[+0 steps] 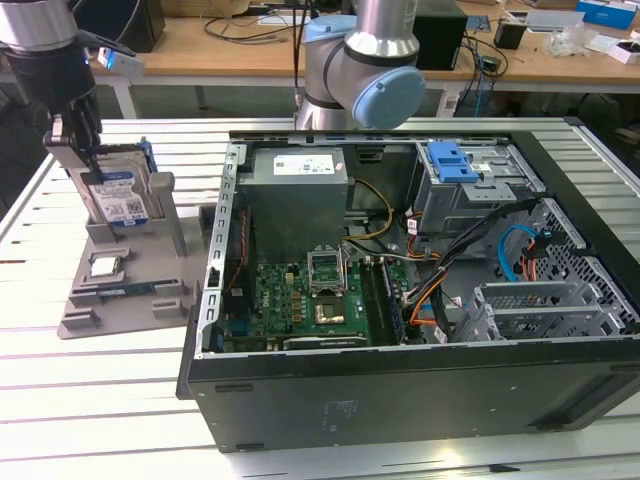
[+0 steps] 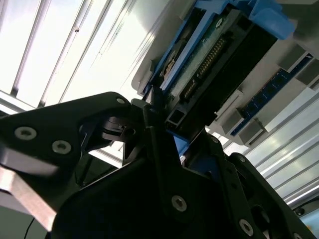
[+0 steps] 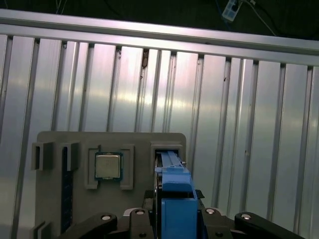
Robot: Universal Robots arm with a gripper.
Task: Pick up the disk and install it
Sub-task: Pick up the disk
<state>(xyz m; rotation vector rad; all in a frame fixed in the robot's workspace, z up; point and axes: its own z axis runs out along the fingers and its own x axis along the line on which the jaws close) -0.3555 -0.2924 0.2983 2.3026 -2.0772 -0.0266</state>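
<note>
A table (image 1: 100, 400) of ribbed, pale metal slats fills the exterior view. It reflects the room's light in bright bands. Behind it stands a wooden bench (image 1: 230, 50) strewn with cables and boxes.

An open black computer case (image 1: 400, 400) lies flat on the table. Inside it are a green circuit board (image 1: 300, 295), a grey power box (image 1: 297, 185) and a metal drive cage topped by a blue latch (image 1: 450, 160). The robot's grey and light blue arm (image 1: 365, 70) rises just behind the case.

Beside the case, toward the exterior view's left, sits a grey plastic holder (image 1: 130, 290). It also shows in the first wrist view (image 3: 129, 139). A small square silver chip (image 1: 105, 264) lies flat in a pocket of the holder, on the side away from the case in the first wrist view (image 3: 108, 166).

The disk (image 1: 118, 195) stands on end in an upright slot of this holder, so it is outside the case, not yet installed. Its long axis runs straight up and down. Its broad labelled face looks toward the exterior camera, and one blue-framed thin edge is turned toward the case. In the second wrist view the upper end of the disk (image 2: 209, 64) shows a row of connector pins. In the first wrist view the blue frame on its narrow top edge (image 3: 172, 169) runs away from the camera.

The gripper (image 1: 92, 150) reaches down from above the holder, on the far side from the case. It is clenched on the disk's upper end. In the first wrist view the gripper (image 3: 174, 196) has a finger tight against each side of the blue frame. The second wrist view shows the gripper (image 2: 167, 119) and its black linkages closed in at the same edge.
</note>
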